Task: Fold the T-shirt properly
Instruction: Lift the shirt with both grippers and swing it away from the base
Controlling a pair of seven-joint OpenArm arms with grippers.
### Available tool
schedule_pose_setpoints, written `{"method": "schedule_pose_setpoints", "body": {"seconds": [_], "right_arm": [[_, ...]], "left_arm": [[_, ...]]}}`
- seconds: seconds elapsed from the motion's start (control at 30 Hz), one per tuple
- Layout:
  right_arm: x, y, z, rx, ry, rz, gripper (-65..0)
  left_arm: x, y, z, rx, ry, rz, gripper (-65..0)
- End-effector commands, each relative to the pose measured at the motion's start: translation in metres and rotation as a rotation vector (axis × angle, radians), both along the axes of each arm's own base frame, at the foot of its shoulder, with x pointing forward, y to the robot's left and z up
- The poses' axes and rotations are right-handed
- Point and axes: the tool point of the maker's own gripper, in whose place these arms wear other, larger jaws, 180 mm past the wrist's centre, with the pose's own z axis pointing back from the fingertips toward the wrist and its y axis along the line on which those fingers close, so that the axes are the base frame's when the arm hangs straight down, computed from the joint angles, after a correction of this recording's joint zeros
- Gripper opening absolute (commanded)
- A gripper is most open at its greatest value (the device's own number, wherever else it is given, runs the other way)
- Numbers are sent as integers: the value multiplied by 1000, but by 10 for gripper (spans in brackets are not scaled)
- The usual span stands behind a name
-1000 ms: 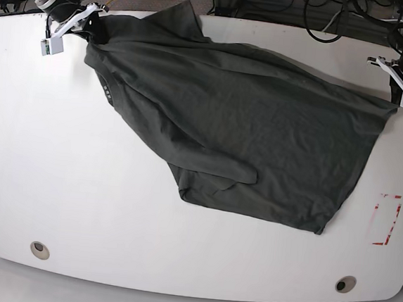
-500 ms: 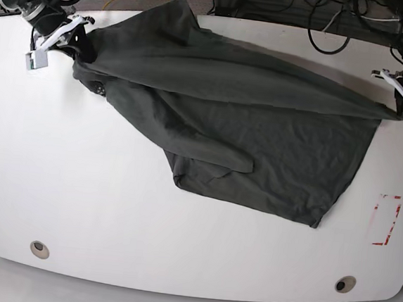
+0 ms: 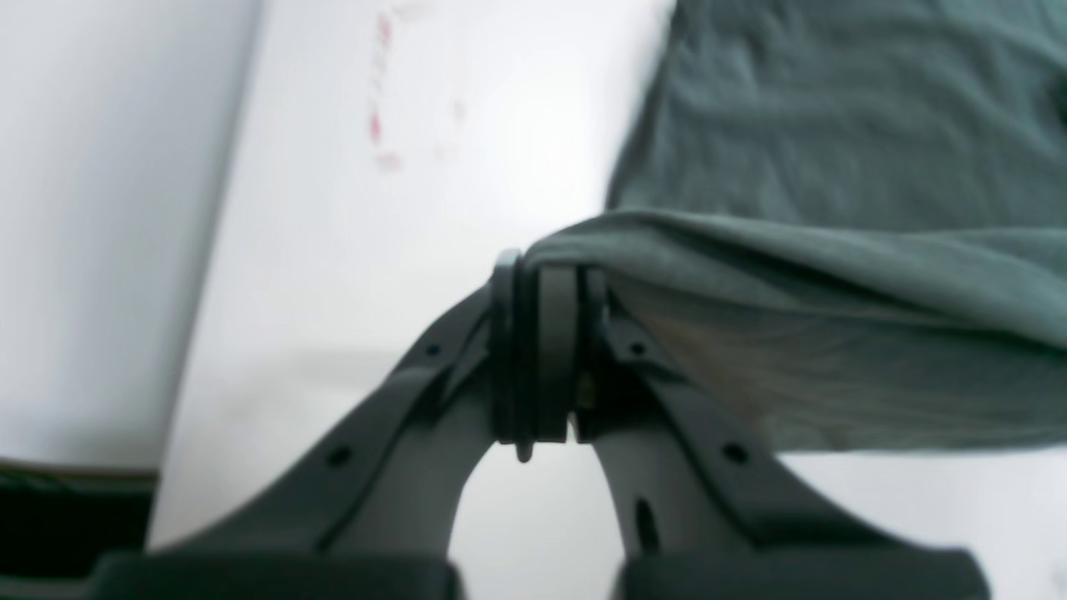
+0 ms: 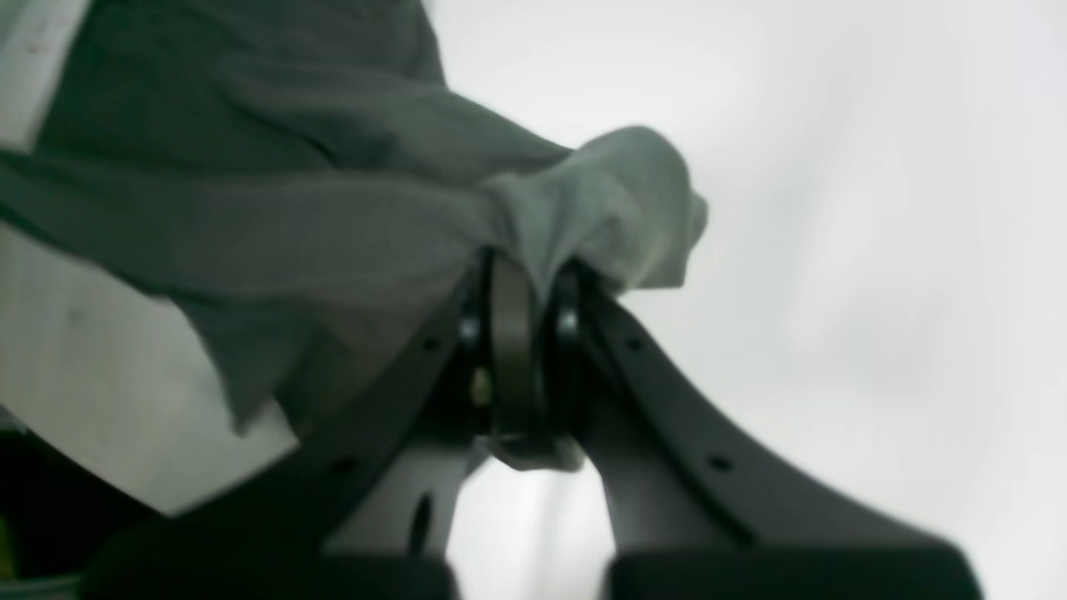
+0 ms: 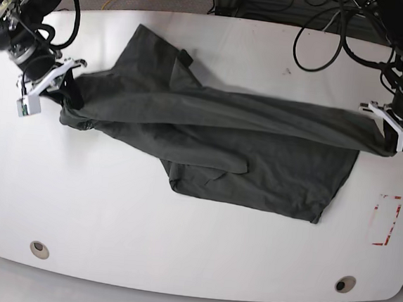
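We can read no brand, label or writing anywhere — the only mark is a red dashed rectangle [image 5: 385, 220] on the white worktop [image 5: 112, 207], near its right edge in the base view, and it carries no letters we can make out.

The T-shirt [image 5: 237, 143], dark charcoal grey, lies across the middle of the worktop. Its upper edge is pulled into a taut ridge between our two hands, while the lower body of the cloth rests flat, with a folded flap [image 5: 218, 159] lying over it.

Our left hand [image 5: 399, 137], on the right of the base view, is closed on one end of that ridge. The left wrist view shows what the base view cannot: the two pads [image 3: 542, 350] pressed together with the cloth edge [image 3: 750, 250] pinched at their tips and the fabric hanging in a fold beside them, clear of the worktop. The red marks appear there too, blurred.

Our right hand [image 5: 48, 84], on the left of the base view, is likewise clamped on the T-shirt. Its wrist view shows a bunched knot of cloth [image 4: 617, 208] bulging over the closed fingertips [image 4: 510, 333] — a detail lost in the base view.

Only the base view shows two round holes [image 5: 39, 249] near the worktop's front edge and the cables [image 5: 326, 20] behind it.
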Motion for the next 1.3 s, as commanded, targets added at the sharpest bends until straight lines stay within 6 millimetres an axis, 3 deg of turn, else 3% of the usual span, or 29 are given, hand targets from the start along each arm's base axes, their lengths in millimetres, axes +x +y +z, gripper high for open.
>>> {"method": "schedule_pose_setpoints", "body": {"seconds": [0.0, 0.37, 0.6, 0.83, 1.17, 1.27], "right_arm": [[15, -5, 21, -46, -72, 21, -650], [68, 6, 52, -194, -164, 76, -650], [99, 16, 70, -298, -204, 102, -650], [137, 22, 83, -385, -253, 141, -650], [198, 9, 126, -536, -278, 92, -650], [217, 7, 147, -566, -302, 75, -650]], "left_arm": [[12, -3, 19, 36, -60, -18, -650], [57, -30, 48, 126, -114, -92, -650], [83, -51, 52, 181, -103, -147, -650], [110, -60, 70, 193, -142, -170, -650], [146, -85, 124, 210, -269, -233, -650], [156, -84, 152, 217, -332, -225, -650]]}}
